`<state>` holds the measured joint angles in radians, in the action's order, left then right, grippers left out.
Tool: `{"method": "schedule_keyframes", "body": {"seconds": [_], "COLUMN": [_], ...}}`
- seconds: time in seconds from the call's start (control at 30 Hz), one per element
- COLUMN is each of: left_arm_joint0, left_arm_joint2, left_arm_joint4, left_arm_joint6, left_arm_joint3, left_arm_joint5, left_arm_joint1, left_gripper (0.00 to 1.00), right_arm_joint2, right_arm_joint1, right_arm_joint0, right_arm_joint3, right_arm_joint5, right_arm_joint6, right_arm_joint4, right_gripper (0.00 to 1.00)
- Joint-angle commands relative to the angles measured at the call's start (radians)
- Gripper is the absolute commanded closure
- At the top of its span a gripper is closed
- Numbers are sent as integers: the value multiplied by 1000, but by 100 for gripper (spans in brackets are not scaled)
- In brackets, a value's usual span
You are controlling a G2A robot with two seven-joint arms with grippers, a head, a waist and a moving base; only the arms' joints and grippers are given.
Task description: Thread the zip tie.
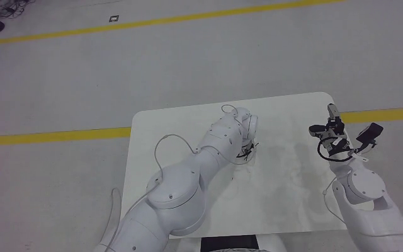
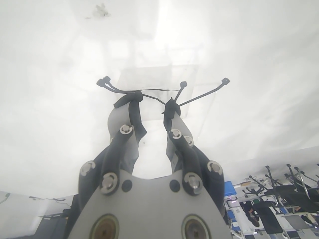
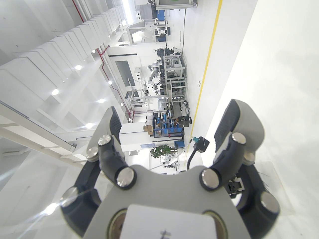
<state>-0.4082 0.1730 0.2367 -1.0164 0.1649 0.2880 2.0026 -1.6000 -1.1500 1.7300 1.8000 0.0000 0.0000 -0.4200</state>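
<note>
the left gripper (image 2: 153, 101) is low over the middle of the white table (image 1: 289, 189), its fingers a modest way apart and not pinched on anything; a loose bunch of black zip ties (image 2: 152, 98) lies right at the fingertips, one thin strap running across the gap from one black pad (image 2: 134, 100) to the other; two heads stick out side by side past one finger, and two more straps fan out past the other finger, each ending in a small square head; the ties lie over a clear piece of plastic (image 2: 149, 78) (box or flat sheet, cannot tell) that rests on the table; from the top view the left gripper (image 1: 247, 150) shows as a dark tangle at the end of the arm, near the table's middle; the right gripper (image 1: 332, 116) is well apart from it, at the table's far right corner, pointing away from the robot; in its own wrist view the right gripper (image 3: 172, 113) has its fingers spread wide with nothing between them, with the table edge beside one finger.
</note>
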Motion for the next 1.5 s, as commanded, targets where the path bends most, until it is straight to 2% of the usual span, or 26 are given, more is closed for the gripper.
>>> {"method": "schedule_keyframes", "body": {"seconds": [0.0,0.27,0.67,0.97,1.17,1.47], "left_arm_joint0": [2,11,6,26,20,4], "left_arm_joint2": [1,4,2,7,11,11], "left_arm_joint4": [-2,-3,3,-1,-7,-4], "left_arm_joint6": [2,13,-7,2,31,62], "left_arm_joint3": [-1,1,-2,7,15,10], "left_arm_joint5": [-1,4,-6,-9,-43,-66], "left_arm_joint1": [0,1,0,1,2,1], "left_gripper": [78,78,78,77,79,79], "right_arm_joint2": [0,0,0,0,0,0], "right_arm_joint1": [0,0,0,0,0,0], "right_arm_joint0": [0,0,0,0,0,0], "right_arm_joint3": [0,0,0,0,0,0], "right_arm_joint5": [0,0,0,0,0,0], "right_arm_joint6": [0,0,0,0,0,0], "right_arm_joint4": [0,0,0,0,0,0], "right_gripper": [0,0,0,0,0,0]}}
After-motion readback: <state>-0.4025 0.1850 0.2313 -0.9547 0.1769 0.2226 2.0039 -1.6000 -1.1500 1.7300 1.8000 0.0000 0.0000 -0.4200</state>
